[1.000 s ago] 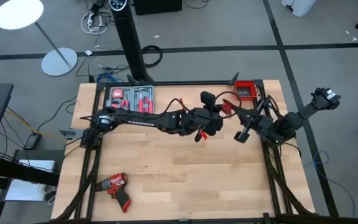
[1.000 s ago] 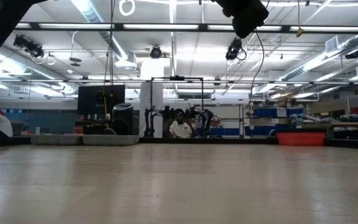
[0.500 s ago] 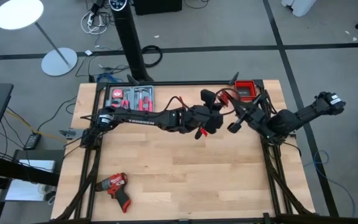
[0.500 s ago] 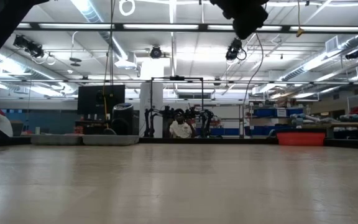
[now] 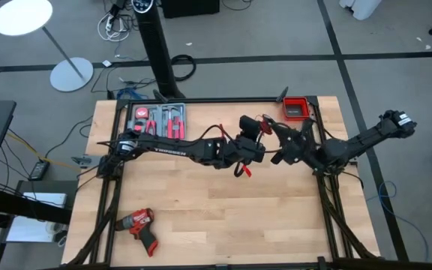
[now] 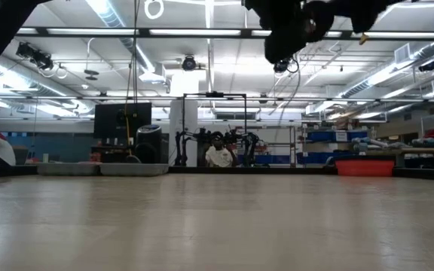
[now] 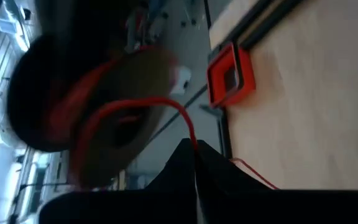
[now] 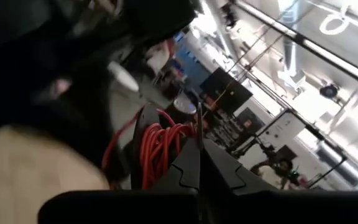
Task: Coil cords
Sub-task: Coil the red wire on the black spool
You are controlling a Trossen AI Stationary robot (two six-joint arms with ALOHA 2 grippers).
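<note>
Red wire [image 7: 142, 109], thin and bright: one strand arcs up out of the left gripper [image 7: 196, 163], whose fingers are clenched on it at their tips. A coiled bundle of the same red wire [image 8: 160, 149] shows just ahead of the right gripper [image 8: 199, 163]; its fingers are pressed together, and whether they pinch a strand there cannot be told.

Location: raised above the bench [image 5: 223, 217], nothing resting on the boards. In the high view both grippers meet over the far middle of the bench, left gripper [image 5: 247, 147] and right gripper [image 5: 285, 150] just beside each other, with red strands [image 5: 240, 169] showing between and below them.

Black cable: not clearly picked out among the dark arms.

Key relation, as a judgement: the wire runs roughly crosswise between the two sets of fingers, its free length leading away from the left tips toward the right arm's side, where the bundle sits. The right gripper appears nearer the bundle; the left holds the loose strand. Any next wrap likely depends on carrying that strand round the bundle without slack snagging on a wrist.

Also present, untouched: red bin [image 5: 295, 109] at the far right corner; tray of red-handled hand tools [image 5: 157, 118] far left; red drill [image 5: 138, 224] at the near left.
</note>
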